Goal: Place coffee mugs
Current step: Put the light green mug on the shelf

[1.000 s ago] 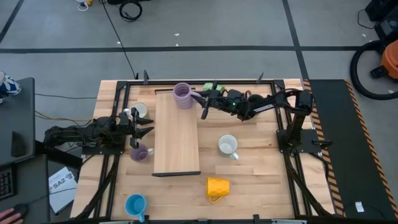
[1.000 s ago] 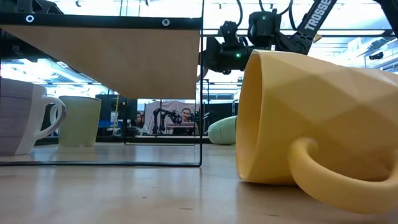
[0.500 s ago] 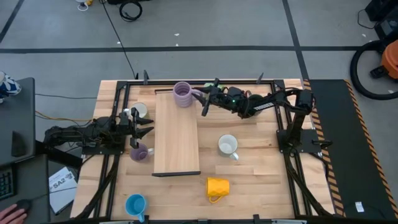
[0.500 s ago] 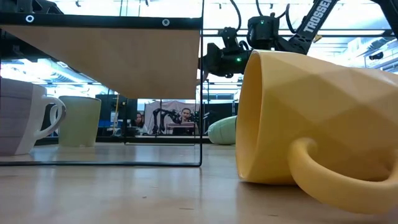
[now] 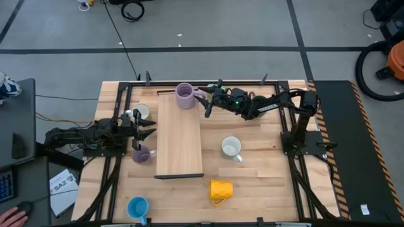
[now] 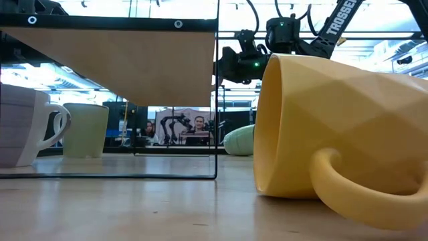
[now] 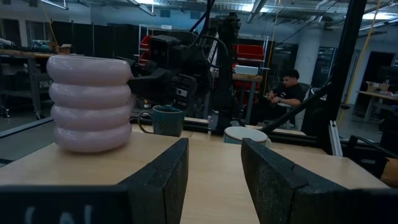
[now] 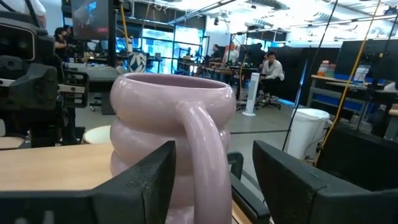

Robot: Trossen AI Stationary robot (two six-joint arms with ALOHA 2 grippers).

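A lavender ribbed mug [image 5: 185, 96] stands upright on its base at the far end of a raised wooden board [image 5: 180, 142], its handle [image 8: 200, 149] turned toward my right gripper [image 5: 204, 101]. That gripper is open and level, one finger on either side of the handle and a gap showing beside it. My left gripper [image 5: 150, 131] waits open at the board's left side, holding nothing. On the table lie or stand a second lavender mug [image 5: 142, 154], a white mug, a pale yellow-green mug, a yellow mug [image 5: 220, 188] on its side and a blue mug [image 5: 137, 206].
The board stands on a thin black frame [image 6: 216, 100] above the table, with room beneath it. A dark mug [image 7: 166, 119] sits beyond the board near the right arm. People sit in the room behind. Bare table lies between the white and yellow mugs.
My right gripper has opened and let go of the lavender mug's handle, staying where it was. The mug stays upright on the board's far end.
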